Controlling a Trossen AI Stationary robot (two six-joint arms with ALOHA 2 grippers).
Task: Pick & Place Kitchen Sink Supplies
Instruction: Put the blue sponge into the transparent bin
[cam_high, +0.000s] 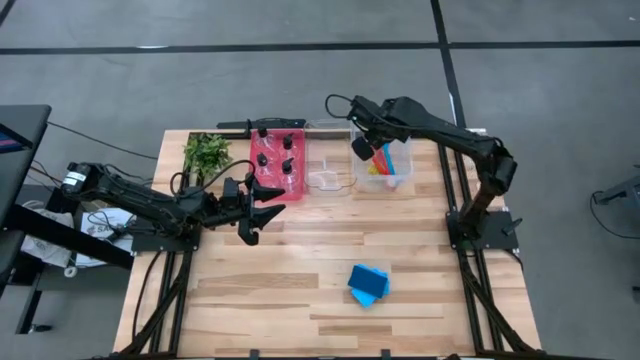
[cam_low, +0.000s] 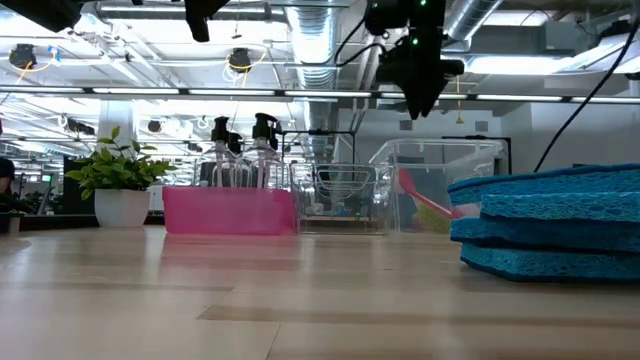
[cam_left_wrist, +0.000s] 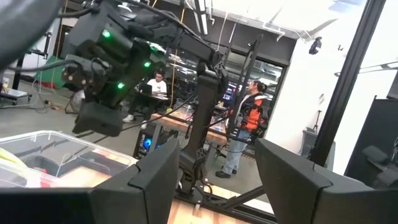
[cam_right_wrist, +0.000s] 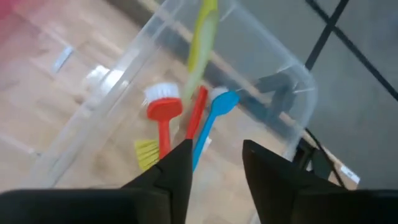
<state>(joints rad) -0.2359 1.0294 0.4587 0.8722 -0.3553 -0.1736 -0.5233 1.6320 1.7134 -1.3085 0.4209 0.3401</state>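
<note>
We judge the task mostly done: bottles (cam_high: 276, 160) sit in the red bin (cam_high: 262, 186), brushes (cam_right_wrist: 186, 118) in the clear bin (cam_high: 400, 180) at 1 o'clock. Sponges (cam_high: 368, 284) remain at 5 o'clock on the bare wood table (cam_high: 270, 290). Right gripper (cam_right_wrist: 214, 162) hangs spread, empty, over the brushes; left gripper (cam_high: 262, 212) spread at 9. Workshop behind.

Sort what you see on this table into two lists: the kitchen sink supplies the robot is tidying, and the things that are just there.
Supplies:
bottles in the red bin
brushes in the clear bin
blue sponges on the table

Just there:
plant
middle clear bin
</note>
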